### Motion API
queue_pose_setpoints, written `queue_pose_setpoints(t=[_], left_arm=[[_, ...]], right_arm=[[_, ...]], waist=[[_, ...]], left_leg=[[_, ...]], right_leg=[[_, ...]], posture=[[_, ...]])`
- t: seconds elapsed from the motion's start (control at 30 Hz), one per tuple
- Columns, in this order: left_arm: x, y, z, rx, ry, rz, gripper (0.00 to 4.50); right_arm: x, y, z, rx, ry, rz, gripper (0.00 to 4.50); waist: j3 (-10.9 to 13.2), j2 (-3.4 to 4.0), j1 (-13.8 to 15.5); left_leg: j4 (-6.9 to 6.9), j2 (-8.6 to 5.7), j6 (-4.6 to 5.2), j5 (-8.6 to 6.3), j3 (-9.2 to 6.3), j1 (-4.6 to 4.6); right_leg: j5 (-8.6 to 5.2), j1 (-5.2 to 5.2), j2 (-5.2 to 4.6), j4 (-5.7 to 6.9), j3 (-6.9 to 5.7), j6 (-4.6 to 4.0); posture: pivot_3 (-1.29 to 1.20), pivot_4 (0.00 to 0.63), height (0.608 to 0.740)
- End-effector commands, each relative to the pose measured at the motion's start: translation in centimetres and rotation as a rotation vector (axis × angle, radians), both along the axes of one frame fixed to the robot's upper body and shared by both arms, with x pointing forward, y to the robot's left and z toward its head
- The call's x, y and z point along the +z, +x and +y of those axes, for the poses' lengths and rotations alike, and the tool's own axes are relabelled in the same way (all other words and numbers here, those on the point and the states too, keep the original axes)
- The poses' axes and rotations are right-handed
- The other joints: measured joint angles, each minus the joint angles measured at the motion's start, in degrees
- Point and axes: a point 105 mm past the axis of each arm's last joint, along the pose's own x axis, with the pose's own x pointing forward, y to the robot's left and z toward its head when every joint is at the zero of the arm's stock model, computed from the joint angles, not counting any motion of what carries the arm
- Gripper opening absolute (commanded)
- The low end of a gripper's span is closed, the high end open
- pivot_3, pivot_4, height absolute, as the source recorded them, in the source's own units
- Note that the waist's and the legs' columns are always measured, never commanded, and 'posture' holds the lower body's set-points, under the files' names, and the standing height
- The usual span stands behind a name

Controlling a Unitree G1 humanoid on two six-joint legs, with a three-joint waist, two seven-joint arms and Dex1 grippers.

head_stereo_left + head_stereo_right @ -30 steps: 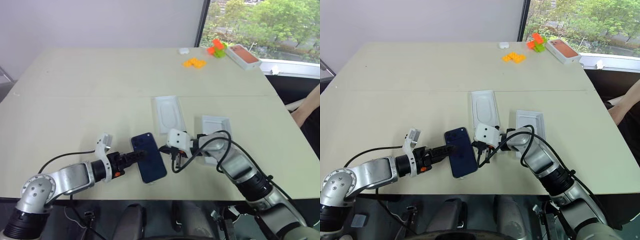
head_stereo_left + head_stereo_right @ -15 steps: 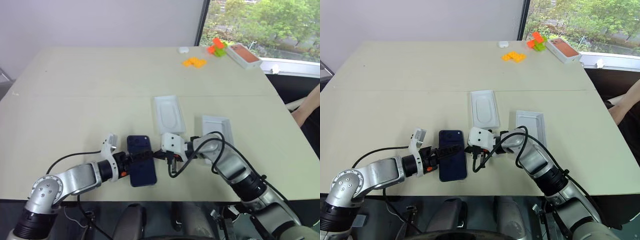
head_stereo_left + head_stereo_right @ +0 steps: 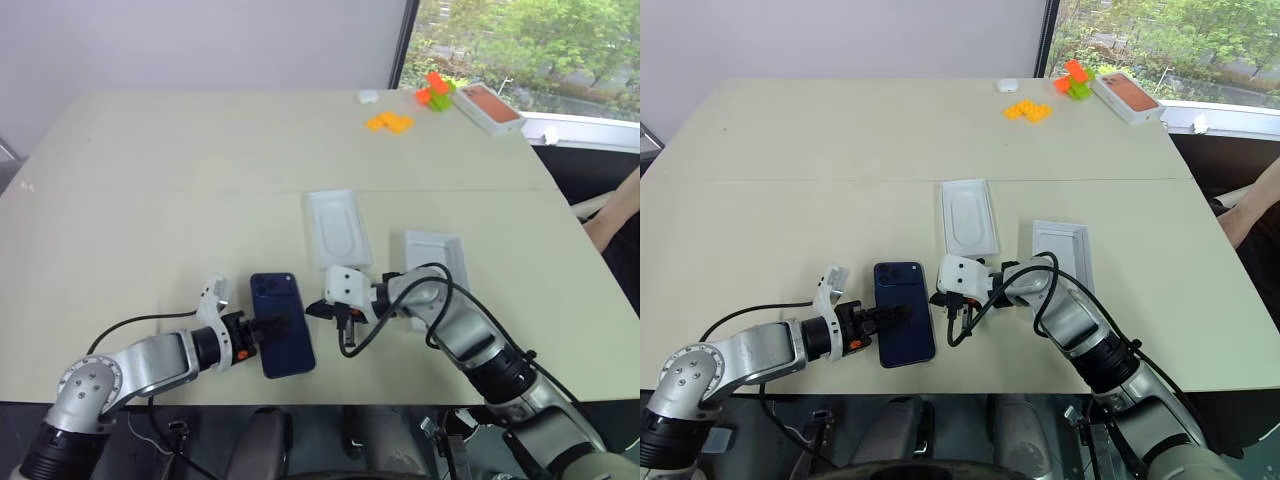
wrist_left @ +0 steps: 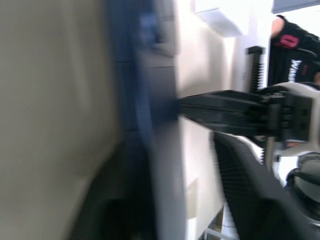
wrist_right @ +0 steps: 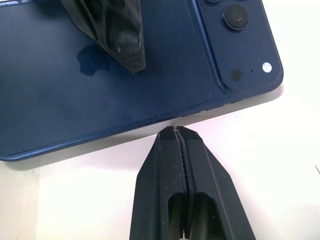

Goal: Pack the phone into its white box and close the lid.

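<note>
One gripper (image 5: 175, 131) — right, pressed together beside phone (image 5: 120, 75); left gripper's (image 3: 902, 313) spread unclear.

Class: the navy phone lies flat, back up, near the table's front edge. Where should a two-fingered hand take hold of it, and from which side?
Pinch the phone across its thin long edge, one finger above and one below, coming in low from its left. Lying flat, it probably offers little else to pinch.
</note>
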Motion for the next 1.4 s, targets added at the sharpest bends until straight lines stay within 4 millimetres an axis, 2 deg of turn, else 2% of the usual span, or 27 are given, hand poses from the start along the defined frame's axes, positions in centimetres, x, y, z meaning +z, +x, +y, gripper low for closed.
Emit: queue_pose_setpoints(t=[0.03, 0.2, 0.3, 0.47, 0.63, 0.77, 0.83, 0.93, 1.07, 1.17, 1.4], left_arm=[[0.1, -0.2, 0.1, -0.013, 0.017, -0.01, 0.84], [0.0, -0.1, 0.4, 0.006, -0.002, -0.005, 0.84], [0.4, 0.2, 0.4, 0.021, -0.021, -0.023, 0.02], [1.9, 0.5, 0.5, 0.044, -0.085, -0.088, 0.02], [5.7, 3.3, 1.5, 0.094, -0.106, -0.241, 0.02], [7.5, 5.8, 1.1, 0.099, -0.089, -0.28, 0.02], [8.6, 7.2, 0.5, 0.09, -0.097, -0.299, 0.02], [10.6, 10.3, -1.4, 0.068, -0.114, -0.328, 0.02], [11.5, 12.2, -4.3, -0.017, -0.122, -0.314, 0.02], [11.0, 13.1, -7.1, -0.119, -0.053, -0.278, 0.02], [9.4, 15.1, -9.2, -0.136, 0.006, -0.21, 0.02]], right_arm=[[0.4, 0.0, -0.7, -0.013, 0.0, -0.023, 0.0], [0.6, 0.2, -1.3, -0.031, -0.009, -0.041, 0.0], [1.4, 0.5, -1.8, -0.048, -0.004, -0.063, 0.0], [3.0, 0.7, -2.8, -0.066, -0.004, -0.116, 0.0], [6.2, 1.1, -5.9, -0.152, 0.008, -0.169, 0.0], [7.5, 0.7, -7.4, -0.18, 0.008, -0.18, 0.0], [7.8, 0.8, -8.0, -0.203, 0.002, -0.187, 0.0], [8.0, 1.5, -9.1, -0.26, -0.009, -0.206, 0.0], [7.9, 1.7, -9.6, -0.287, -0.017, -0.22, 0.0], [7.9, 1.6, -9.6, -0.297, -0.009, -0.221, 0.0], [7.9, 1.3, -10.1, -0.331, -0.005, -0.228, 0.0]], waist=[[0.0, 0.01, 0.01], [0.0, 0.01, -0.01], [0.0, 0.0, 0.03], [0.04, 0.02, -0.01], [0.14, 0.01, 0.54], [0.13, -0.01, 1.3], [0.15, -0.03, 1.34], [0.18, -0.07, 1.74], [0.18, -0.09, 1.11], [0.19, -0.1, 1.21], [0.18, -0.09, 1.31]], left_leg=[[0.01, 0.0, -0.01, 0.0, -0.03, -0.03], [0.01, 0.0, 0.0, 0.0, -0.03, -0.09], [0.01, 0.0, 0.0, 0.0, -0.02, -0.09], [0.01, 0.01, 0.0, 0.0, -0.02, -0.12], [0.01, 0.03, 0.0, 0.0, -0.03, -0.23], [0.04, -0.01, 0.01, 0.0, -0.03, -0.23], [0.05, -0.02, 0.05, -0.03, -0.01, -0.24], [0.07, -0.14, 0.07, -0.03, -0.05, -0.28], [0.16, -0.49, 0.01, 0.0, -0.05, -0.35], [0.11, -0.52, -0.06, 0.04, 0.0, -0.37], [0.17, -0.56, -0.13, 0.08, -0.03, -1.1]], right_leg=[[0.0, -0.01, -0.02, -0.02, -0.02, 0.0], [0.0, -0.06, -0.05, -0.08, -0.02, -0.01], [0.0, -0.04, -0.06, -0.09, -0.02, -0.01], [0.0, -0.07, -0.04, -0.09, -0.03, -0.02], [0.01, -0.17, -0.02, -0.08, -0.05, -0.01], [0.02, -0.13, 0.04, -0.11, -0.08, -0.02], [0.02, -0.11, 0.04, -0.15, -0.07, 0.0], [0.13, -0.09, 0.0, -0.17, -0.1, 0.19], [0.16, -0.11, -0.11, -0.22, -0.13, 0.23], [0.19, -0.17, -0.16, -0.2, -0.08, 0.3], [0.23, -0.88, -0.18, -0.17, -0.11, 0.38]], posture=[[0.0, 0.15, 0.74], [0.0, 0.15, 0.74], [0.0, 0.15, 0.74], [0.0, 0.15, 0.74], [0.0, 0.15, 0.74], [0.0, 0.15, 0.74], [0.0, 0.15, 0.74], [0.0, 0.15, 0.74], [0.0, 0.15, 0.74], [0.0, 0.15, 0.74], [0.0, 0.15, 0.74]])
